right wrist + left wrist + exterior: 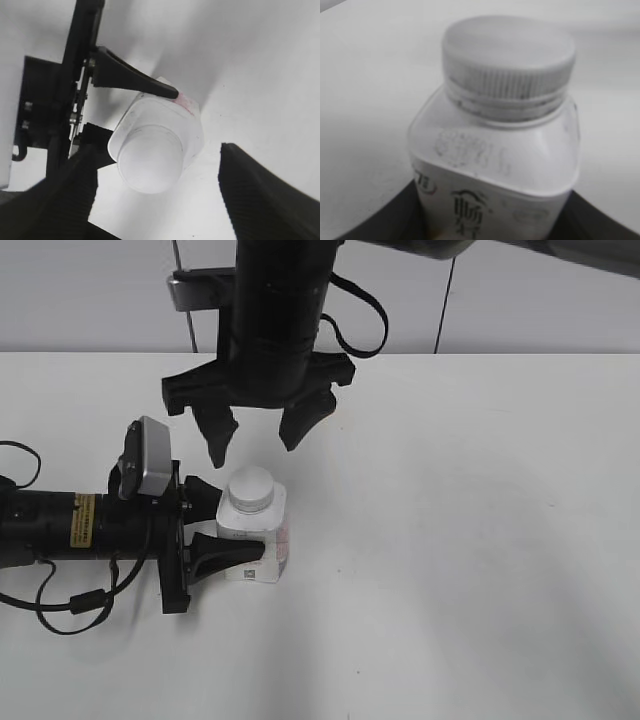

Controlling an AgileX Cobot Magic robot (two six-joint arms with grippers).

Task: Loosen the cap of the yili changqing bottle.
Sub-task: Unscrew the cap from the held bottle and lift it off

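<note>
Left hand [215,535] clamps the capped yili changqing bottle [255,535] — right hand [258,432] spread wide above.

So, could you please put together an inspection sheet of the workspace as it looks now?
Surface: white table, bare around the bottle.
Job's things: yili changqing bottle upright, cap on.
Clutter: nothing seen.
Grippers: left gripper shut on the bottle's body from the side; right gripper open, above the cap, not touching.
Cables: black cable looping by the left arm.
Surroundings: pale wall panels behind.
</note>
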